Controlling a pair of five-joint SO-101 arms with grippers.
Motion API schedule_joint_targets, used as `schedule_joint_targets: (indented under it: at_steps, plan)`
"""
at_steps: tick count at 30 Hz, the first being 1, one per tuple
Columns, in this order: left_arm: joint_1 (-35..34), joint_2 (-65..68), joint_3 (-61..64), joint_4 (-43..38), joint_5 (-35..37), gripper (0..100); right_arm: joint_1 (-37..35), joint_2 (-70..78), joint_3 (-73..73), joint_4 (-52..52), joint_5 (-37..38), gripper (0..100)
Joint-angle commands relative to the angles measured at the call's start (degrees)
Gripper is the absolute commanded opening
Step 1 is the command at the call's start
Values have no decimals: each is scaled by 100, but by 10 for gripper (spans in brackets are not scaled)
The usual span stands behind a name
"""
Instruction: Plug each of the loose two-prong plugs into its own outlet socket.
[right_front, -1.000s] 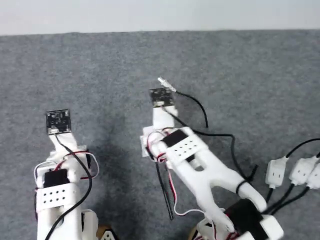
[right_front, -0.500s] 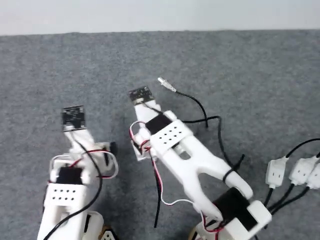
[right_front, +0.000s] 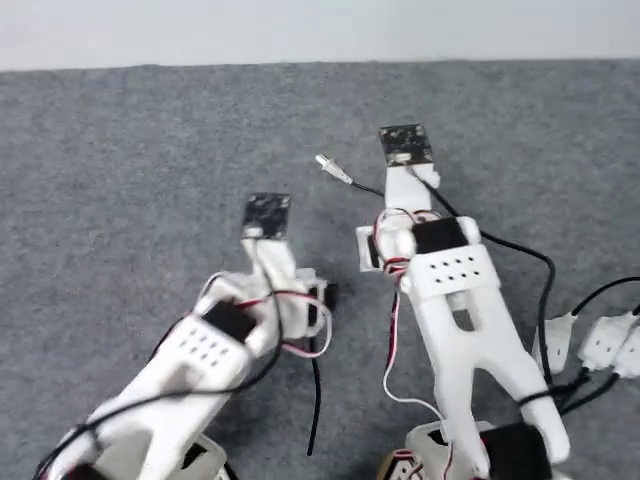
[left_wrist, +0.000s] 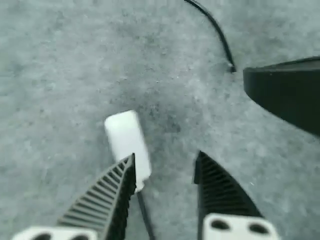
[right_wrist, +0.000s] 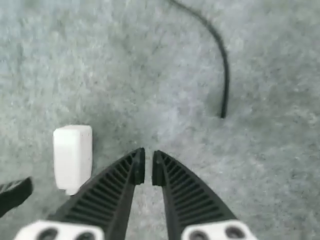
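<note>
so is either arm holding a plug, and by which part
Nothing is held. The left gripper has its jaws open, a white outlet socket lying loose beside one; the right gripper has its jaws shut on nothing.

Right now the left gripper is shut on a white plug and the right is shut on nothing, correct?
Not quite. The left gripper is open: the left wrist view shows a white outlet socket lying on the carpet beside one fingertip, ungripped. The right gripper is shut on nothing, as you said.
</note>
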Motion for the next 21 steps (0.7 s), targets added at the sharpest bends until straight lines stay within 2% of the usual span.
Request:
schedule_joint_targets:
  at_steps: [1,2,6,15,21]
  plan:
    - [70,1618,-1244,-264,70,44,127,-382,53,-295,18,9]
    - [53,1960,-1464,-246,70,8,136,-382,70,-321,-105,14]
    - [53,2725,-2062,193,70,13,251,-382,70,-330,-325,25]
    - [0,2752,-1754,264,70,13,233,-382,79,-330,-325,26]
    - [-712,2752,-1684,440,-26,13,215,-374,79,-330,-325,26]
